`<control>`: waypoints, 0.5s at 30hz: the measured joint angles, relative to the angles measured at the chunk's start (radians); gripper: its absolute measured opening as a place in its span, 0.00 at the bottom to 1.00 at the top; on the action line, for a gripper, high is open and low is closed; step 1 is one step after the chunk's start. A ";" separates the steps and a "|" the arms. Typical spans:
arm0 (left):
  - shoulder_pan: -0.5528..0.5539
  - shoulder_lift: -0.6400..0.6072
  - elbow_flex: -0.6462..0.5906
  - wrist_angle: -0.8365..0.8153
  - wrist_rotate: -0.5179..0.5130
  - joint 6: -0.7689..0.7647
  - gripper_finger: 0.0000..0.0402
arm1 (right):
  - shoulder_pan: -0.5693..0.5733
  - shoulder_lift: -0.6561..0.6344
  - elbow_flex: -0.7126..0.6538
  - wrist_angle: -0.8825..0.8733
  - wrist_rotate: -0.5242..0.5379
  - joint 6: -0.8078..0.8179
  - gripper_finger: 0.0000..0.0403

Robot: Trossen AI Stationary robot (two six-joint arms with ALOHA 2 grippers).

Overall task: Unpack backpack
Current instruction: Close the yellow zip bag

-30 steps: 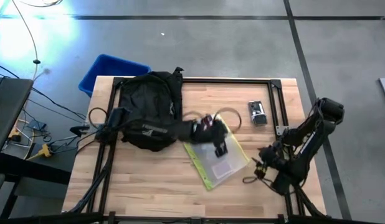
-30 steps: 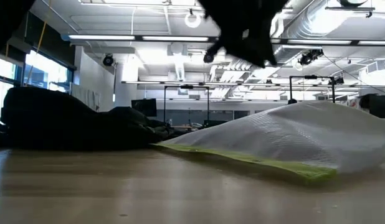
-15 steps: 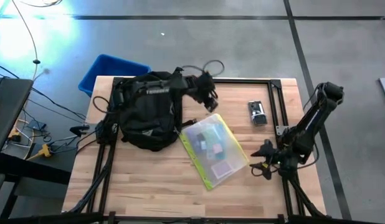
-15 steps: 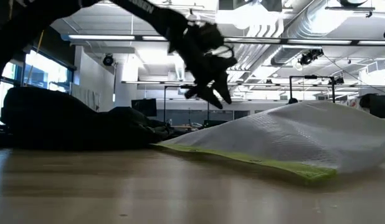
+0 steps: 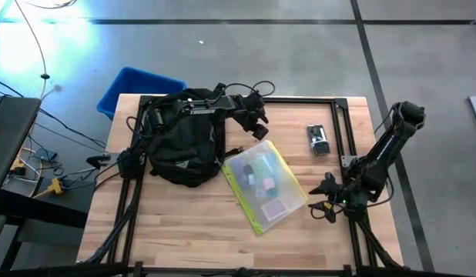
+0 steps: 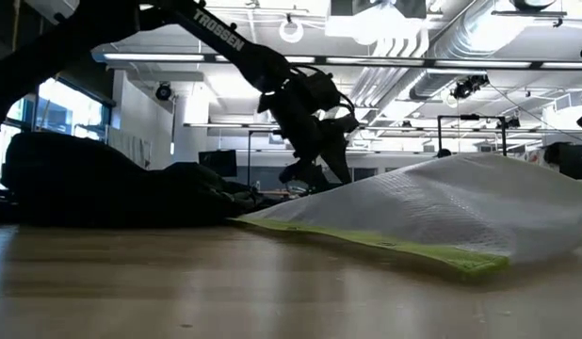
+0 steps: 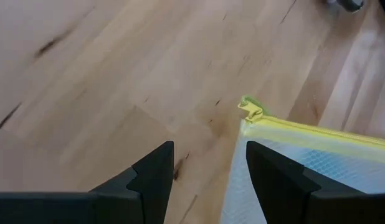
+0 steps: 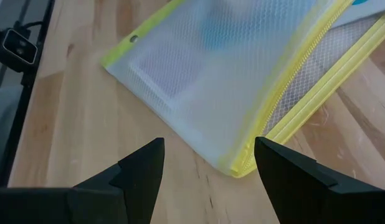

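**Pouch is out; send the left arm down to its far corner**

The bench (image 5: pixel 184 223) carries everything. Its biggest load is the backpack (image 5: pixel 180 138), slumped at the far left part of the top, just in front of the blue bin (image 5: pixel 130 85) that sits off the edge beyond it. Next in size is the clear pouch (image 5: pixel 265 185) with the yellow edge, lying flat near the middle, just beside the backpack and apparently free of it. A small dark gadget (image 5: pixel 319 140) rests well apart on the right.

The left gripper (image 5: pixel 257 123) hangs above the bare wood by the pouch's far corner, fingers (image 7: pixel 152 177) spread and holding nothing (the wrist view shows only wood and the yellow corner between them). The right gripper (image 5: pixel 324 201) waits at the pouch's near right side, fingers (image 8: pixel 142 171) parted, also empty.

The likely step is closing the left gripper on the pouch's far yellow corner. To do it well:

- Lower to the pouch before closing, so the corner is between the fingers.
- Approach the pouch's corner from above.
- The soft pouch may shift, so the right arm could steady it.
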 joint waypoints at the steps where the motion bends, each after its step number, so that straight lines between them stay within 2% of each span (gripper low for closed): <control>1: -0.004 0.000 0.000 -0.001 -0.010 -0.004 0.45 | 0.000 0.000 0.000 0.001 0.000 0.000 0.59; 7: -0.060 0.000 0.000 0.067 -0.042 -0.031 0.45 | 0.000 0.000 0.000 0.001 0.007 -0.025 0.59; 11: -0.079 -0.001 0.000 0.035 -0.128 -0.041 0.45 | 0.000 0.000 0.000 0.002 0.019 -0.026 0.59; 15: -0.063 0.024 0.001 0.014 -0.113 -0.099 0.45 | 0.000 0.000 0.000 0.003 0.019 -0.026 0.59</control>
